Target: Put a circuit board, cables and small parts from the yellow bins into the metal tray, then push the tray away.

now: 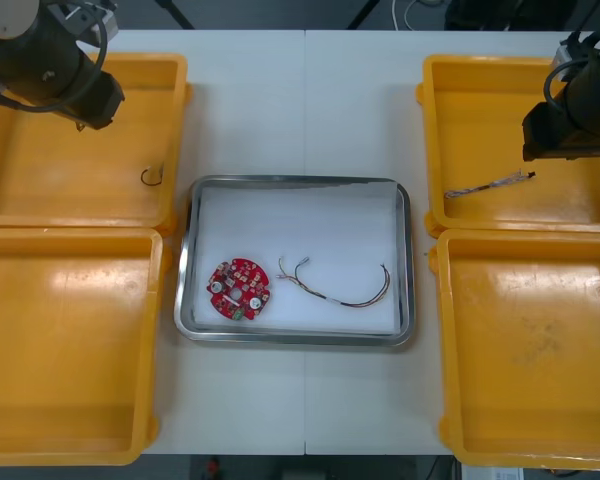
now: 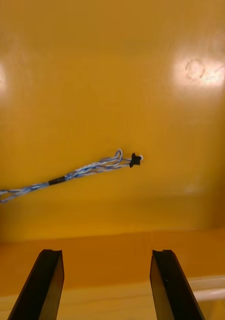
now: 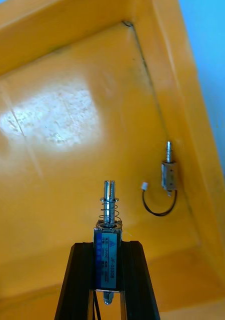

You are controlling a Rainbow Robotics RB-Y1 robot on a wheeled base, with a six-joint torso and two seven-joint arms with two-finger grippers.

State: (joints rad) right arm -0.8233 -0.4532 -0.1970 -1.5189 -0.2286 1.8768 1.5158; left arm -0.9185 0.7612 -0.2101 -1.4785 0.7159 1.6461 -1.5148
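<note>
In the left wrist view my left gripper (image 3: 106, 246) is shut on a small metal part (image 3: 108, 227) with a spring and pin, held above the floor of the far left yellow bin (image 1: 70, 170). A second small metal part (image 3: 168, 175) with a black wire loop lies in that bin near its wall, also visible in the front view (image 1: 153, 177). My right gripper (image 2: 106, 256) is open over the far right bin (image 1: 460, 110), short of a twisted blue and white cable (image 2: 67, 176) (image 1: 488, 185). The metal tray (image 1: 298, 181) holds a red circuit board (image 1: 239, 289) and a red and yellow cable (image 1: 345, 292).
The near left bin (image 1: 60, 350) and the near right bin (image 1: 530, 350) flank the tray. My left arm (image 1: 50, 60) hangs over the table's far left corner and my right arm (image 1: 580, 110) over the far right. Bare table lies beyond the tray.
</note>
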